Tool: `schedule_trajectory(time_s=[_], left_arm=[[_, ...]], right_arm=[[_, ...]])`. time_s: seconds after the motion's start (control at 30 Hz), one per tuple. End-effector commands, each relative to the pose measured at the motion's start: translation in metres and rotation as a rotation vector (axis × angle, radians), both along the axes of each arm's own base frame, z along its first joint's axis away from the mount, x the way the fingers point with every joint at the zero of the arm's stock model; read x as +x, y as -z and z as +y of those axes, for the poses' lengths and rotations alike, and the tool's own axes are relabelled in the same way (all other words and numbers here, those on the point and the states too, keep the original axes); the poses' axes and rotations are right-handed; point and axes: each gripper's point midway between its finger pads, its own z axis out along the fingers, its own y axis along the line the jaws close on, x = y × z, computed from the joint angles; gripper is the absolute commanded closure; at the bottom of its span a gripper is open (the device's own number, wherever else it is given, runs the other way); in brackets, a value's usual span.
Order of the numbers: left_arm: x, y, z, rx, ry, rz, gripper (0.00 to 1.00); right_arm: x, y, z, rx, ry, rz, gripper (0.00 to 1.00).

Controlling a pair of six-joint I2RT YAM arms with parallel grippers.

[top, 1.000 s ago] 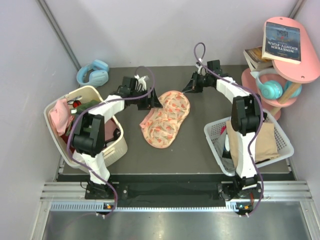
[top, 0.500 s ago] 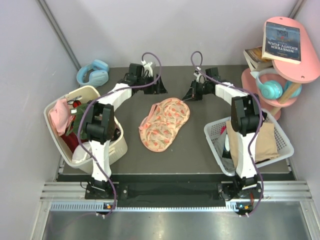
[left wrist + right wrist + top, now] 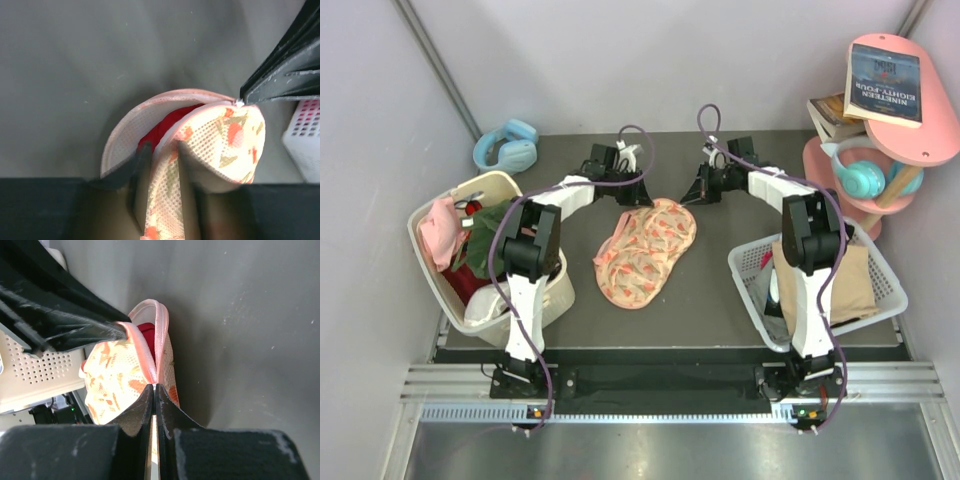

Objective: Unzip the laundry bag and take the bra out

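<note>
Laundry bag lies mid-tabletop, far lobe gaping, zip part open. Bra inside far lobe, only red sliver showing. Both light, soft, floppy; mesh likely snags. Left pincer narrowed, fingers either side of upper mesh flap, closing on it. Right pincer shut tight on pink zip trim at far rim. Best hold for bra: cup edge in gap. Bare tabletop on near side; baskets flank, back wall close.

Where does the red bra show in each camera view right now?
Top external: not visible; only the laundry bag shows, lying mid-table.
Left wrist: bra, a red strip in the bag's open gap, centre of the picture.
Right wrist: a red sliver under the pink rim, upper centre.
Shared landmark: the bag's orange-print mesh flap.
</note>
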Motion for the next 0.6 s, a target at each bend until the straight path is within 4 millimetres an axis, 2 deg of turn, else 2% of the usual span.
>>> schedule_trajectory(time_s=[0.0,0.07,0.27,0.47,0.57], left_arm=[[-0.001,0.004,-0.004,-0.021,0.020,-0.021,0.89],[-0.004,0.006,-0.004,-0.030,0.019,-0.015,1.00],[-0.001,0.000,-0.002,-0.057,-0.023,-0.008,1.00],[0.021,-0.016,0.015,-0.074,-0.158,-0.022,1.00],[0.031,-0.027,0.023,-0.052,-0.226,-0.030,1.00]], right_arm=[[-0.001,-0.040,0.011,0.048,-0.027,-0.092,1.00],[0.000,-0.037,0.012,0.047,-0.020,-0.081,1.00],[0.006,-0.038,0.009,0.049,0.005,-0.069,1.00],[0.013,-0.034,-0.008,0.040,0.050,-0.046,1.00],[0.017,-0.031,-0.023,0.030,0.094,-0.023,1.00]])
